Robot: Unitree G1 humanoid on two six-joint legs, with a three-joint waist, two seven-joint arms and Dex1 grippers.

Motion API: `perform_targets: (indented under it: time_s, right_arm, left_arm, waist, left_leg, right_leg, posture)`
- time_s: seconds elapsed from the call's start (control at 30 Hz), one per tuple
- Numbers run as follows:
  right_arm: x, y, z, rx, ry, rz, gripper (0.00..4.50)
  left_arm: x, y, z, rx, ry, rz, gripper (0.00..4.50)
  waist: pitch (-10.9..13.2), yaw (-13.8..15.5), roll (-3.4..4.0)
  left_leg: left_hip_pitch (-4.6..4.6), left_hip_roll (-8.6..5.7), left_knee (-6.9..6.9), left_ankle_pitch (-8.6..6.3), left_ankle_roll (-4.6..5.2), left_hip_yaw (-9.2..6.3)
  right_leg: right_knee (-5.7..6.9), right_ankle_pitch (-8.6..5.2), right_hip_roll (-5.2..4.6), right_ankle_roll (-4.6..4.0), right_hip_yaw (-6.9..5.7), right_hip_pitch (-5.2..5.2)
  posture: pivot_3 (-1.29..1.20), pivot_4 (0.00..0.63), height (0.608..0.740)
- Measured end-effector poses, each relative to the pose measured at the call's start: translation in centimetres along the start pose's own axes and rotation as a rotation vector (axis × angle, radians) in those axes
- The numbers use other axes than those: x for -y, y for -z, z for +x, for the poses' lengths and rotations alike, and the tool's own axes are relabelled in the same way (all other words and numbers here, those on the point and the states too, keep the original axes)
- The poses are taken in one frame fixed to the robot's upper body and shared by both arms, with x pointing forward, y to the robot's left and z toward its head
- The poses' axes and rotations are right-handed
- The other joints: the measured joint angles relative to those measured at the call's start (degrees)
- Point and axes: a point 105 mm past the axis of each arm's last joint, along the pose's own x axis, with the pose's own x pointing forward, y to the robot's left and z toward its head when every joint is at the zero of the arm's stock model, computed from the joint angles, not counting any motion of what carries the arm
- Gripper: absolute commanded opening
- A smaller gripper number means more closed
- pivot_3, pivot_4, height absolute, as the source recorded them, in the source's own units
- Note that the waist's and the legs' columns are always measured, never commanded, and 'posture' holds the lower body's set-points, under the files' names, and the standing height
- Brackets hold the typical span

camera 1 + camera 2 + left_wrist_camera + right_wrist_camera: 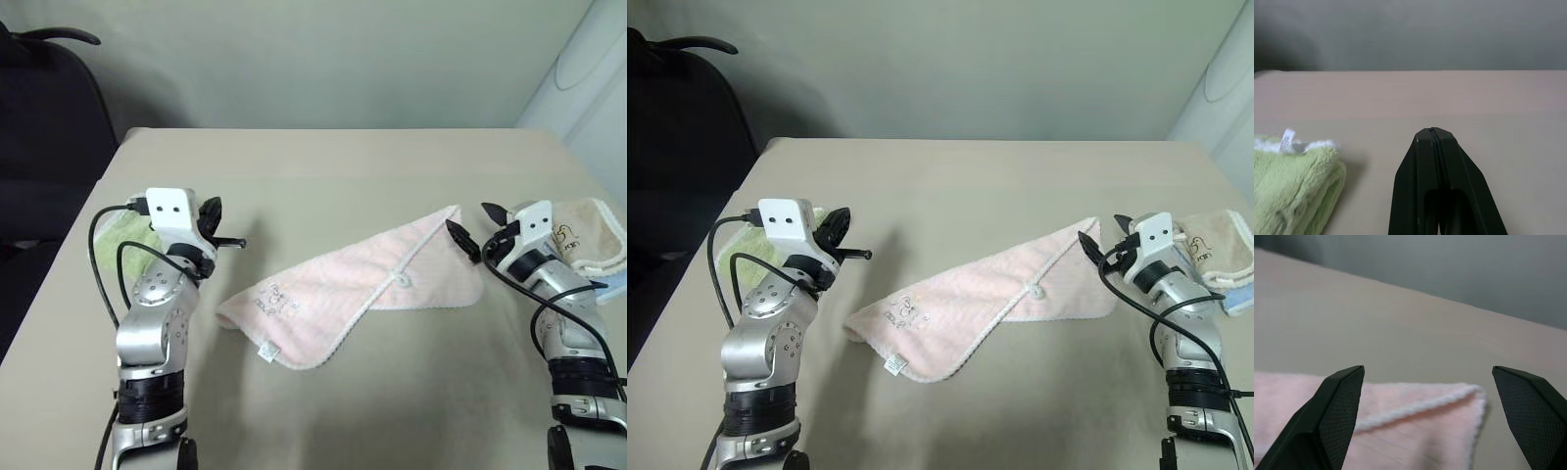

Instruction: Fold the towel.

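Pink towel (pixel 362 294) lay on bench (pixel 323 166) betw. the two grippers, already doubled once on the diagonal: top layer's corded edge ran corner to corner, loop near mid-fold, embroidered mark on the lower corner toward L side. Judged approx. one fold done; shape was a loose triangle, edges not lined up, so at least one more fold plus squaring left.

R gripper (pixel 482 229) fingers spread wide, released, nothing held; towel's far corner sat just below and betw. the fingertips, not touching as far as seen. L gripper (pixel 221 227) fingers clenched tight on nothing, well clear of towel, green towel (pixel 1293 186) beside them.

Hard to read: underside layers of fold hidden; embroidered mark too small to make out; beige towel (pixel 593 235) by R arm partly cut off.
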Motion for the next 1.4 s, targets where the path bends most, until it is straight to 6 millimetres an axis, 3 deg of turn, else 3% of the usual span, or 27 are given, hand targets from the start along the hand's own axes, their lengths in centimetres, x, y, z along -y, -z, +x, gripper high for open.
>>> perform_targets:
  time_s: [0.17, 0.33, 0.5, 0.67, 0.83, 1.03, 1.3, 1.4]
  right_arm:
    - [0.8, 0.7, 0.6, -0.067, -0.011, -0.141, 4.43]
    - [1.5, 1.3, 1.3, -0.124, -0.023, -0.276, 4.43]
    - [1.7, 2.0, 1.9, -0.182, -0.083, -0.44, 4.43]
    - [2.6, 1.3, 3.3, -0.237, -0.162, -0.714, 4.43]
    - [3.1, 0.2, 5.3, -0.288, -0.23, -0.903, 4.43]
    - [1.8, 1.1, 6.9, -0.369, -0.328, -1.041, 4.43]
    - [0.2, 1.2, 8.6, -0.384, -0.401, -1.254, 4.43]
    - [0.0, 1.2, 9.0, -0.392, -0.393, -1.292, 3.84]
  left_arm:
    - [2.3, -0.6, 0.6, 0.011, 0.152, 0.115, 0.0]
    - [2.4, 0.1, -0.1, -0.019, 0.204, 0.154, 0.0]
    - [3.7, 0.7, -0.5, -0.043, 0.31, 0.185, 0.0]
    - [5.4, 0.9, -1.3, -0.063, 0.482, 0.205, 0.0]
    - [7.0, 2.1, -3.7, -0.111, 0.655, 0.207, 0.0]
    - [6.8, 3.4, -6.3, -0.156, 0.639, 0.187, 0.0]
    - [7.3, 2.7, -7.6, -0.142, 0.614, 0.153, 0.0]
    - [7.2, 2.9, -7.9, -0.156, 0.608, 0.15, 0.0]
  waist:
    - [0.0, -0.3, 0.0]
    - [0.0, -0.3, 0.01]
    - [0.0, -0.2, 0.01]
    - [0.0, -0.2, 0.02]
    - [0.0, -0.3, 0.03]
    - [0.0, -0.5, 0.04]
    - [0.0, -0.6, 0.05]
    - [0.0, -0.6, 0.05]
  left_leg:
    - [0.0, 0.01, -0.02, 0.0, 0.0, 0.04]
    - [-0.02, 0.01, -0.06, -0.01, 0.01, 0.01]
    - [-0.08, 0.01, -0.08, -0.03, 0.05, 0.01]
    - [-0.12, 0.03, -0.18, -0.1, 0.18, 0.02]
    - [-0.21, 0.08, -0.33, -0.2, 0.39, 0.01]
    - [-0.31, 0.17, -0.35, -0.23, 0.45, -0.02]
    - [-0.39, 0.25, -0.41, -0.23, 0.45, -0.01]
    - [-0.41, 0.26, -0.41, -0.23, 0.45, -0.02]
  right_leg:
    - [0.02, 0.0, 0.0, 0.0, 0.03, -0.04]
    - [0.02, 0.0, -0.02, 0.0, 0.0, -0.04]
    - [0.02, 0.01, -0.05, -0.01, 0.01, -0.1]
    - [0.04, 0.04, -0.1, -0.06, 0.0, -0.18]
    - [0.05, 0.12, -0.15, -0.16, -0.04, -0.34]
    - [0.02, 0.19, -0.17, -0.29, -0.12, -0.44]
    - [0.03, 0.29, -0.17, -0.46, -0.17, -0.59]
    - [0.02, 0.31, -0.17, -0.49, -0.19, -0.6]
  posture:
    - [0.0, 0.15, 0.74]
    - [0.0, 0.15, 0.74]
    - [0.0, 0.15, 0.74]
    - [0.0, 0.15, 0.74]
    - [0.0, 0.15, 0.74]
    - [0.0, 0.15, 0.74]
    - [0.0, 0.15, 0.74]
    - [0.0, 0.15, 0.74]
